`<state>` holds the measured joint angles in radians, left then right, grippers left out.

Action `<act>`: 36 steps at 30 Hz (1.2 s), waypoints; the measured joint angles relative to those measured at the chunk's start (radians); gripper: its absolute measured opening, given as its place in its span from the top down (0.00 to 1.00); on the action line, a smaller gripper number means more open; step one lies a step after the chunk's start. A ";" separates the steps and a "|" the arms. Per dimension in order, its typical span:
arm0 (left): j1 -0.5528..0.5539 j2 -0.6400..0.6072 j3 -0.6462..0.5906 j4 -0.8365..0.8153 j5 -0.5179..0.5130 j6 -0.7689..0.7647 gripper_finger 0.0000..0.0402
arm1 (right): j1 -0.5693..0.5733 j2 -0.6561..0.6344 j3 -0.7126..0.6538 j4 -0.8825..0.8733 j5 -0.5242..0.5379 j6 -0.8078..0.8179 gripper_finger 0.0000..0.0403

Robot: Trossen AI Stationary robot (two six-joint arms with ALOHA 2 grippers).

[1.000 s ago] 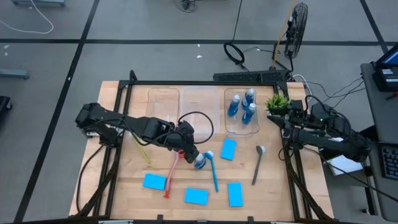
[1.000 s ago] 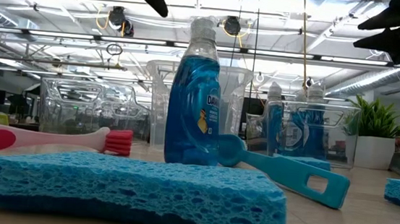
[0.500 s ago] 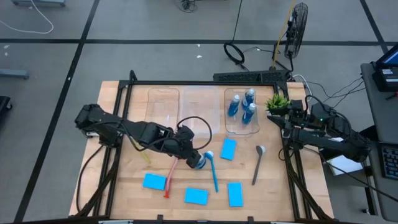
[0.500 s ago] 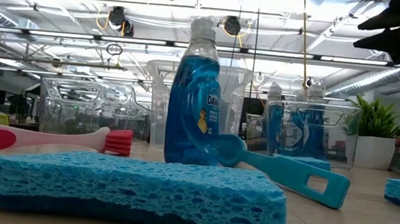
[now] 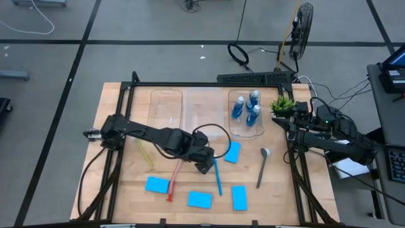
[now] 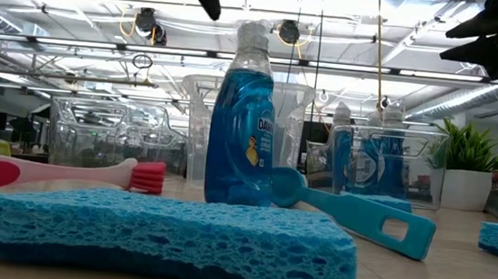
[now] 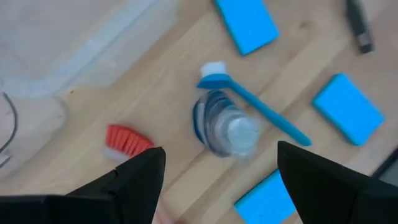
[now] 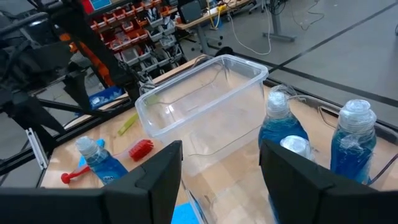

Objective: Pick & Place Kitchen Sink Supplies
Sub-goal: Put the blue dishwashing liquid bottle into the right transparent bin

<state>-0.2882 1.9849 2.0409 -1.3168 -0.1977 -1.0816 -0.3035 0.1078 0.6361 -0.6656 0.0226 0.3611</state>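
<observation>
Starting at the left edge of the table (image 5: 114,190), I see my left arm reaching in toward the middle. The yellow-green brush (image 5: 144,154) lies on the wood just beside that arm, nearer the left edge. Toward the front edge sit two sponges: one sponge (image 5: 157,185) front-left and a second sponge (image 5: 199,199) closer to the front centre. The red brush (image 5: 173,180) lies between them, its bristle end pointing toward the middle.

My left gripper (image 7: 214,171) hangs directly over the lone blue bottle (image 7: 225,126), fingers spread wide to either side of it and holding nothing. The bottle stands upright near the middle of the table, with the head of the blue brush (image 5: 217,178) touching it.

Further right, a third sponge (image 5: 238,197) lies near the front edge and a fourth sponge (image 5: 232,151) sits just in front of the right-hand bin (image 5: 235,130). That bin, at the back edge, holds three bottles (image 5: 247,106) standing upright. The grey brush (image 5: 262,168) lies toward the right edge.

My right gripper (image 8: 217,180) waits over the back-right corner beside the potted plant (image 5: 282,104), fingers apart and empty.
</observation>
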 joint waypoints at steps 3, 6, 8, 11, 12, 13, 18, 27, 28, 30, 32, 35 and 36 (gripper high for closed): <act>0.000 0.018 0.019 0.023 0.025 0.008 0.23 | 0.000 0.000 0.000 -0.003 -0.001 -0.007 0.50; -0.002 0.025 0.020 0.055 0.034 0.015 0.23 | 0.000 0.000 0.000 -0.003 -0.001 -0.007 0.50; 0.000 0.034 0.020 0.054 0.033 0.010 0.23 | 0.000 0.000 0.000 -0.004 -0.001 -0.007 0.50; 0.002 0.041 0.019 0.048 0.034 0.007 0.23 | 0.000 0.000 0.000 -0.004 -0.001 -0.007 0.50; 0.002 0.046 0.018 0.051 0.034 0.008 0.23 | 0.000 0.000 0.000 -0.004 0.000 -0.007 0.50; 0.005 0.052 0.018 0.055 0.033 0.009 0.23 | 0.000 0.000 0.000 -0.004 0.000 -0.007 0.50; 0.014 0.075 0.016 0.060 0.032 0.029 0.23 | 0.000 0.000 0.000 -0.004 -0.001 -0.007 0.50; 0.023 0.107 0.016 0.082 0.038 0.057 0.23 | 0.000 0.000 0.000 -0.005 -0.001 -0.007 0.50; 0.023 0.108 0.016 0.080 0.040 0.058 0.23 | 0.000 0.000 0.000 -0.005 -0.001 -0.007 0.50; 0.023 0.112 0.016 0.079 0.041 0.063 0.23 | 0.000 0.000 0.000 -0.005 -0.001 -0.007 0.50; 0.020 0.112 0.016 0.081 0.041 0.063 0.23 | 0.000 0.000 0.000 -0.005 0.000 -0.007 0.50; 0.019 0.111 0.016 0.080 0.041 0.061 0.23 | 0.000 0.000 0.000 -0.005 0.000 -0.007 0.50; 0.019 0.111 0.016 0.080 0.041 0.059 0.23 | 0.000 0.000 0.000 -0.005 0.000 -0.007 0.50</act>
<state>-0.2695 2.0956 2.0567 -1.2367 -0.1563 -1.0225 -0.3032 0.1074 0.6361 -0.6704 0.0225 0.3538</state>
